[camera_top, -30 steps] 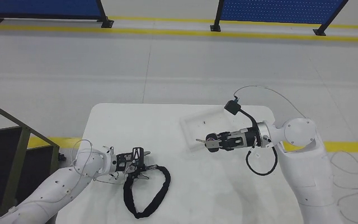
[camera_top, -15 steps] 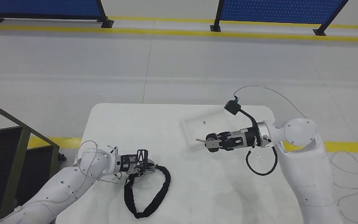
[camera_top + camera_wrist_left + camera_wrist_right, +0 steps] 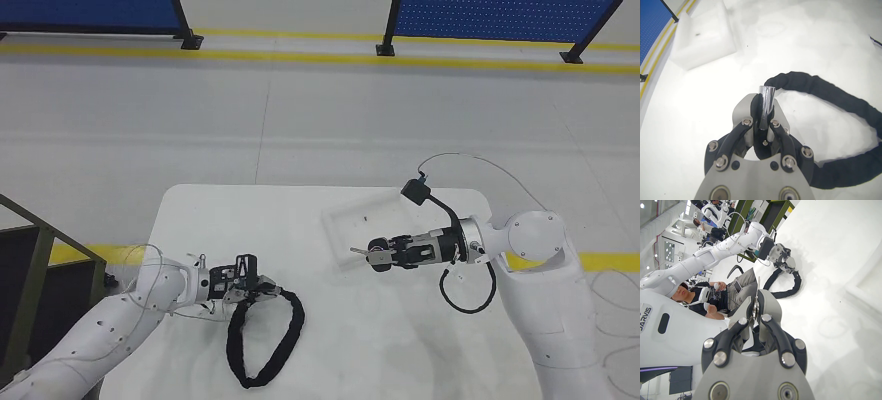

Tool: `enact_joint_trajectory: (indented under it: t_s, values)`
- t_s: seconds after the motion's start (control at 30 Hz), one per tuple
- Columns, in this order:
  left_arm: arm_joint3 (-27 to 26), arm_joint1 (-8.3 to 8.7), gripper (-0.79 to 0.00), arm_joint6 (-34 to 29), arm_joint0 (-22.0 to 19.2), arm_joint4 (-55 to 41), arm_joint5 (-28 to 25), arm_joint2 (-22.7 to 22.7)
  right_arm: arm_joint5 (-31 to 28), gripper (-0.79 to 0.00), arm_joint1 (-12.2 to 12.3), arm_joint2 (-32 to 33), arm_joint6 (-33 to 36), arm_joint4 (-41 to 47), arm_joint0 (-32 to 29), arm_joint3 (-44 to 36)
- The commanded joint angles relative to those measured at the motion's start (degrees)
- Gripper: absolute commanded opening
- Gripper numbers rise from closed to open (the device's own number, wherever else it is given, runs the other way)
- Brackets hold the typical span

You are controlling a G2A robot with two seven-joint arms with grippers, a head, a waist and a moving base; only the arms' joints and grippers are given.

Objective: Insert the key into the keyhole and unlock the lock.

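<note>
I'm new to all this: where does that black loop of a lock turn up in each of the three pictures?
Top view: the lock lies in the lower left of the picture, at the left tool.
Left wrist view: the lock curls away from the left tool, which clamps its metal end.
Right wrist view: the lock is far off, beyond the near tool.
Shared landmark: the left tool gripping it.

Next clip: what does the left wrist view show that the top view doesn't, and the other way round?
Left wrist view: the lock's chrome cylinder up close, clamped in the left gripper, its end pointing away from the wrist. Top view: the right gripper holding the key by the white tray, well apart from the lock. Both: the lock's black loop lying on the table, and the tray.
</note>
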Motion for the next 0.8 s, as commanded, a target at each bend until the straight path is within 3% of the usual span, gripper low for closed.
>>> enact_joint_trajectory:
  t_s: [0.0, 0.2, 0.4, 0.63, 0.77]
  values:
    - [-1.7, 1.0, -0.785, 1.4, 0.5, -0.6, -1.1, -1.8, 0.0, -0.785, 0.0, -0.5, -0.8, -1.0, -0.5, -0.9]
    - [-9.7, 4.62, -0.785, 3.6, 2.7, -0.8, -3.5, -8.4, 3.3, -0.785, 0.6, -4.2, 0.0, -6.1, -0.9, -5.7]
    - [-19.4, 7.66, -0.785, 1.6, 5.6, -0.9, -4.0, -15.3, 6.5, -0.785, 1.4, -7.6, 0.0, -5.4, 0.2, -8.4]
    - [-27.8, 9.63, -0.785, -2.1, 9.4, -1.7, -2.0, -21.6, 9.6, -0.785, 1.9, -10.1, -0.8, -4.2, 1.8, -9.3]
    - [-29.4, 10.13, -0.785, -2.5, 10.5, -1.8, -1.3, -23.8, 9.6, -0.785, 1.9, -10.1, -0.8, -4.2, 1.8, -9.3]
